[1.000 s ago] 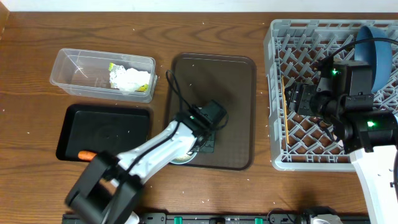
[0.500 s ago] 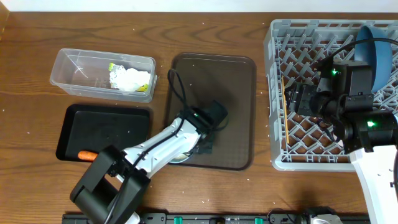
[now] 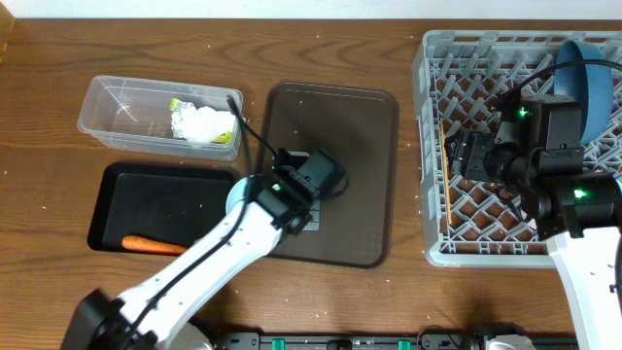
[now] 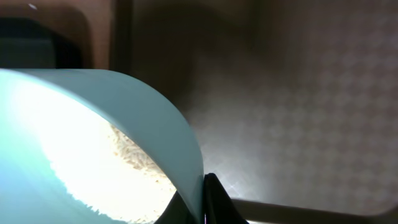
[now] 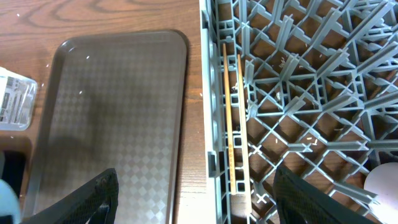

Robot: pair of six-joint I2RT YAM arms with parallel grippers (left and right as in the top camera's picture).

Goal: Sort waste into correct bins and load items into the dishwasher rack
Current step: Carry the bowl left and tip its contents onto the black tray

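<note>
My left gripper [image 4: 202, 200] is shut on the rim of the white bowl [image 4: 93, 118], which has loose rice grains [image 4: 134, 152] inside. In the overhead view this gripper [image 3: 299, 202] is over the left part of the brown serving tray, and the arm hides most of the bowl. The orange carrot [image 3: 151, 244] lies in the black tray [image 3: 170, 199]. The white napkin [image 3: 204, 122] is in the clear tub [image 3: 107, 105]. The chopsticks [image 5: 233, 112] lie in the grey rack [image 3: 434, 146], where the blue plate [image 3: 589, 83] stands. My right gripper [image 5: 196, 199] is open and empty over the rack's left edge.
The dark brown serving tray [image 3: 360, 126] lies between the bins and the rack, and also shows in the right wrist view [image 5: 112, 106]. Bare wooden table runs along the far side and between tray and rack.
My left arm has swung up and to the left with the bowl in its gripper, so the whole carrot shows in the black tray. The right arm has not moved.
</note>
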